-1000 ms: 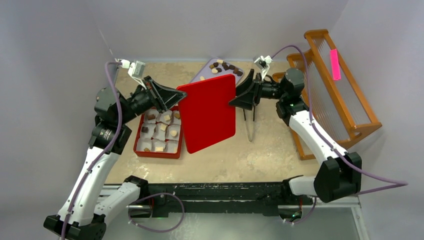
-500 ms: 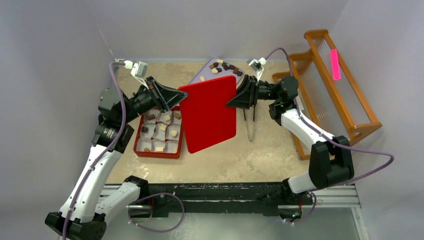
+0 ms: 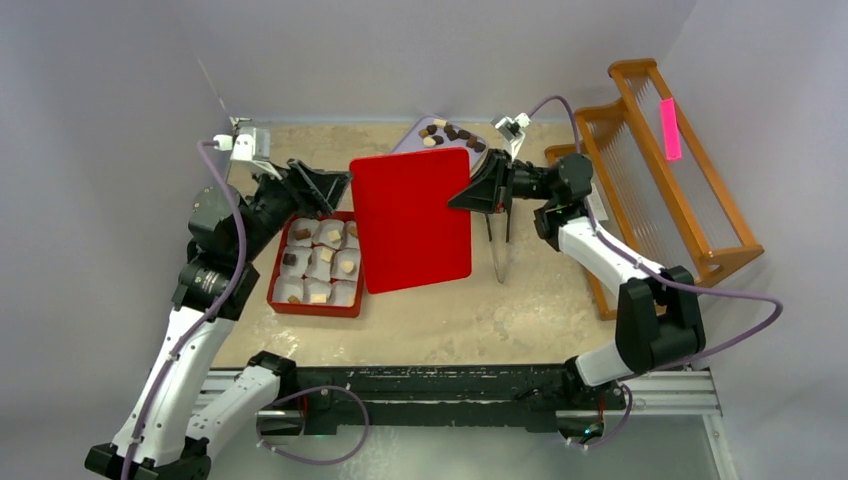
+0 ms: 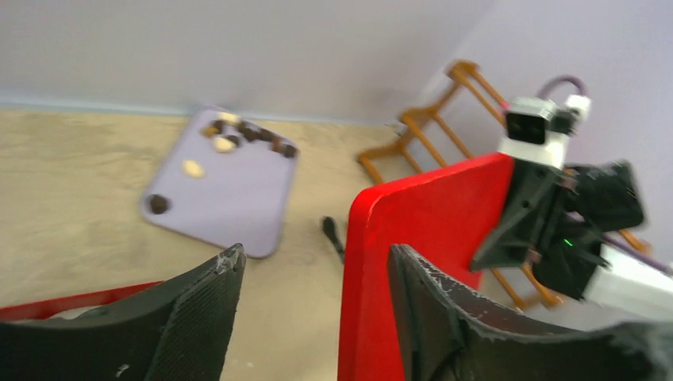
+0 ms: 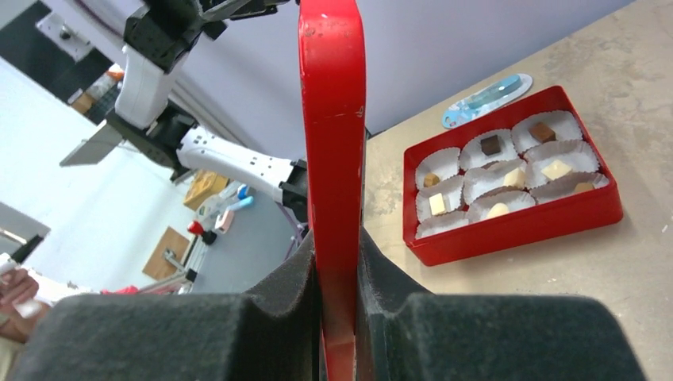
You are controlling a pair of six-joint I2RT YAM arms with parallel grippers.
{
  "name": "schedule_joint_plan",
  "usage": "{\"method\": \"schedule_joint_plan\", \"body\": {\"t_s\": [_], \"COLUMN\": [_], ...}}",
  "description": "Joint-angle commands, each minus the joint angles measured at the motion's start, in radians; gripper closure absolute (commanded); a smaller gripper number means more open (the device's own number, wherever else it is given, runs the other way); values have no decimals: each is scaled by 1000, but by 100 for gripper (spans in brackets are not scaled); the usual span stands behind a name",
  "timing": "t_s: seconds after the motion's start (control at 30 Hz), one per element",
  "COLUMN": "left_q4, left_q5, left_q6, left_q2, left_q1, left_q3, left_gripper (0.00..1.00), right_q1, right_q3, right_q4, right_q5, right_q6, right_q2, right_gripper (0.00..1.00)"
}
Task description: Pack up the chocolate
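A red lid [image 3: 410, 220] hangs above the table's middle, and my right gripper [image 3: 462, 200] is shut on its right edge; the foam pads [image 5: 397, 278] pinch the lid [image 5: 332, 119] on both sides. My left gripper [image 3: 338, 186] is open just off the lid's left edge, and that edge [image 4: 357, 262] shows between its spread fingers [image 4: 316, 252], unpinched. Below, the red box [image 3: 275, 290] holds white paper cups with chocolate [image 3: 333, 236] pieces, cream and brown [image 5: 491, 144]. More chocolate [image 3: 450, 132] lies on the purple tray [image 3: 405, 145] at the back.
Black tongs [image 3: 497, 250] lie on the table right of the lid. A wooden rack [image 3: 670, 170] with a pink tag fills the right side. Grey walls close in on the left and back.
My left gripper opened, let go of the lid's left edge and drew back to the left. My right gripper closed on the lid's right edge and now carries it alone.
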Motion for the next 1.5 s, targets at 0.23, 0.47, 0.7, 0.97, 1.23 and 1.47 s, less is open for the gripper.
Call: {"method": "schedule_joint_plan", "body": {"t_s": [0.23, 0.47, 0.7, 0.97, 1.23, 1.47], "left_q4": [-169, -191, -177, -239, -271, -290], "left_q5": [-450, -475, -577, -619, -712, -710], "left_q6": [218, 259, 233, 148, 82, 31], "left_q2": [-71, -92, -111, -93, -87, -38], "left_q1": [2, 2, 2, 2, 2, 2], "left_q3": [75, 24, -71, -102, -159, -166], "left_gripper": [18, 13, 10, 7, 0, 0], "right_q1": [39, 162, 317, 438, 486, 498], "right_q3": [-25, 10, 80, 238, 344, 380], "right_q4": [99, -10, -86, -103, -181, -243], "right_q5": [303, 502, 697, 769, 838, 861], "right_q6": [184, 190, 252, 315, 318, 284], "right_q2": [113, 201, 319, 518, 604, 639], "right_gripper": [98, 98, 98, 99, 100, 100]}}
